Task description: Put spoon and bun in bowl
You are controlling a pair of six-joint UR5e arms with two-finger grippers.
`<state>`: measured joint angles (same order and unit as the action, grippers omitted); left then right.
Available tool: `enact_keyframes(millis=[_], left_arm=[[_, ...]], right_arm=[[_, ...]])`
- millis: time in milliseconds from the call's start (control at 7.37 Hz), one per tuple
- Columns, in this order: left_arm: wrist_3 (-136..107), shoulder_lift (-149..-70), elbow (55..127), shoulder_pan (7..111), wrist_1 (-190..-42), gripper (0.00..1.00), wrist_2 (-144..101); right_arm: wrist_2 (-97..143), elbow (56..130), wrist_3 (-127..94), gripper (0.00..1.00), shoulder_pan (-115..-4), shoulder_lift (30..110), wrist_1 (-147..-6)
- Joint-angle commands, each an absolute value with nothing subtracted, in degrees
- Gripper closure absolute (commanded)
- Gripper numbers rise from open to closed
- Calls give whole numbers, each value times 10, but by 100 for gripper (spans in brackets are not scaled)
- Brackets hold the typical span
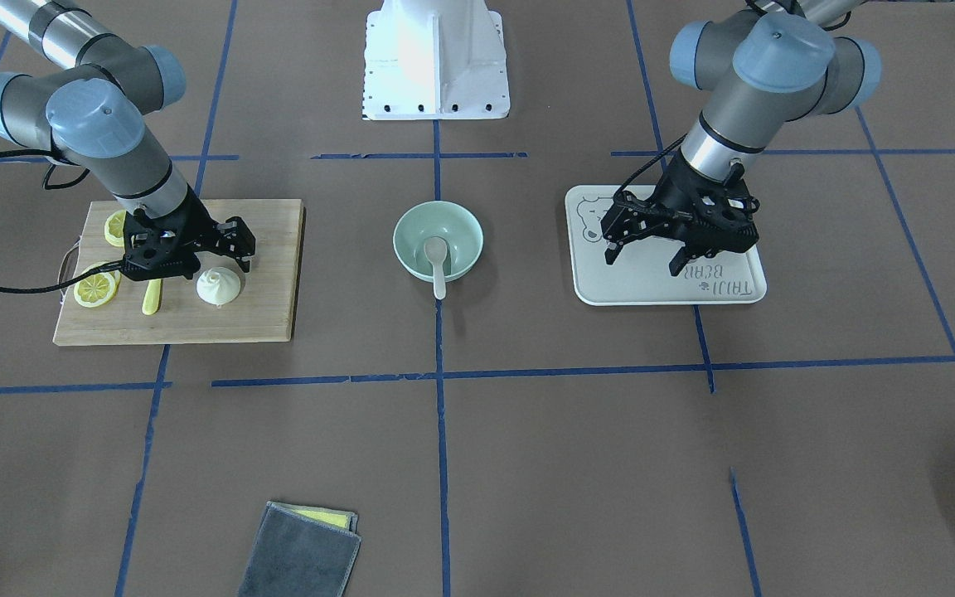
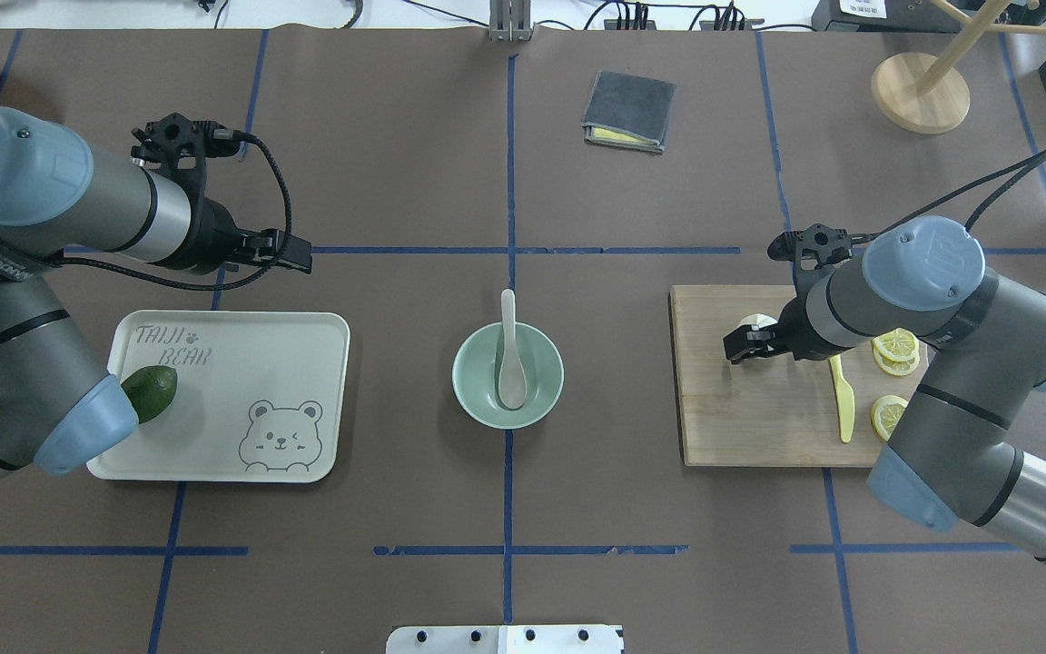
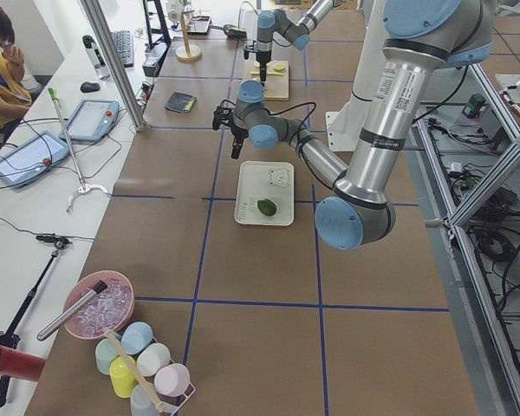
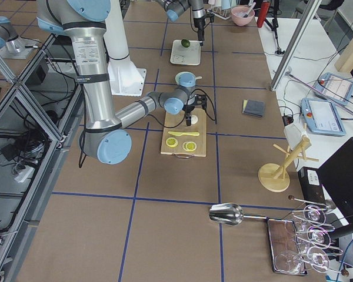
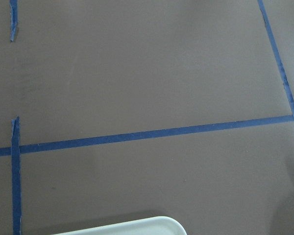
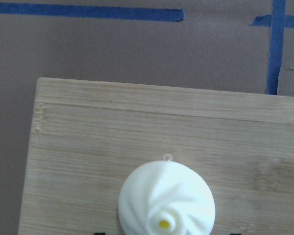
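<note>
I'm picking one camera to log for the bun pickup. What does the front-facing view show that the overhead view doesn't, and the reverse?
Only front-facing: the whole bun on the cutting board. Only overhead: the avocado on the tray and a wooden stand. Both: the right gripper with jaws open close over the bun, the left gripper with jaws open by the tray, the spoon lying in the bowl, the lemon slices, the yellow knife and the folded cloth.
</note>
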<state>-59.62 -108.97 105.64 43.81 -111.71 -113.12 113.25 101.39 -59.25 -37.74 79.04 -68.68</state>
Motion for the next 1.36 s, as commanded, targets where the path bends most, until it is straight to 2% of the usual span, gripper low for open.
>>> enact_keyframes(millis=[0, 543, 679, 814, 1086, 1221], left_arm=[[-602, -1090, 1056, 437, -1117, 0, -1131], [-603, -1090, 1053, 435, -1117, 0, -1130], [-603, -1090, 1053, 435, -1117, 0, -1131], [-604, -1091, 1052, 434, -1117, 0, -1130], [-604, -1091, 1052, 434, -1117, 0, -1131], [-604, -1091, 1052, 434, -1117, 0, -1130]], right_arm=[[1125, 1011, -592, 13, -377, 780, -694], [1090, 1007, -590, 17, -377, 781, -695], [1086, 1007, -590, 26, -378, 781, -695], [1084, 1007, -590, 41, -378, 780, -695], [1081, 1008, -591, 64, -378, 776, -695], [1081, 1012, -591, 64, -381, 772, -695]])
